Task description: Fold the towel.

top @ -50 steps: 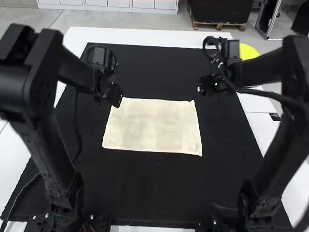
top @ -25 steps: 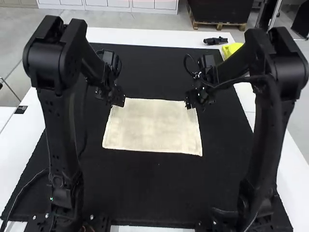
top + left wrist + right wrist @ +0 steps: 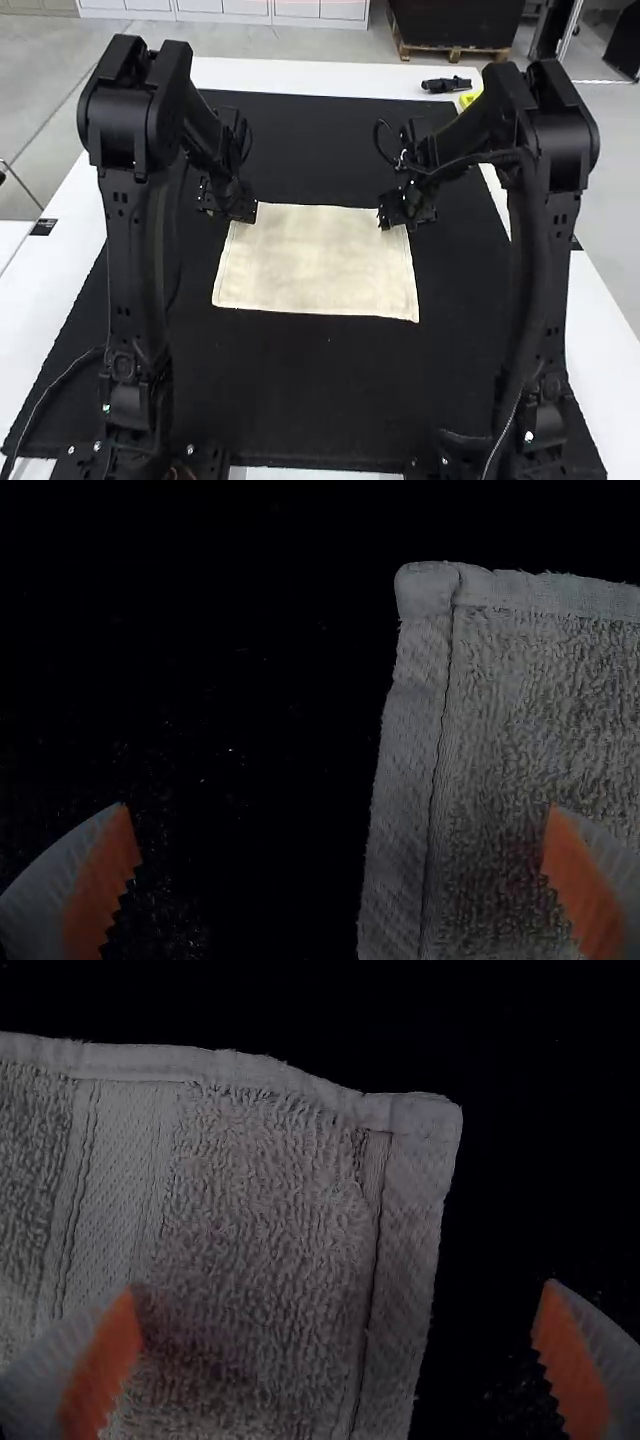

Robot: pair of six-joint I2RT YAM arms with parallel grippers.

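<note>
A cream towel (image 3: 316,262) lies spread flat on the black mat in the high view. At its far left corner is my left gripper (image 3: 244,214), and at its far right corner my right gripper (image 3: 386,222). In the left wrist view my left gripper (image 3: 335,880) stands open, its two fingers over either side of the hemmed edge of the towel (image 3: 540,710). My right gripper (image 3: 335,1360) is open too in the right wrist view, above the other corner of the towel (image 3: 260,1230), one finger over cloth and one over mat.
The black mat (image 3: 300,400) covers most of the white table (image 3: 300,75). At the far right edge lie a small black object (image 3: 446,85) and a yellow item (image 3: 468,98). A cable (image 3: 50,392) runs near the left arm's base.
The right arm has swung left and its gripper has come to the towel's far right corner. My left gripper has come down at its corner. The towel lies unchanged.
</note>
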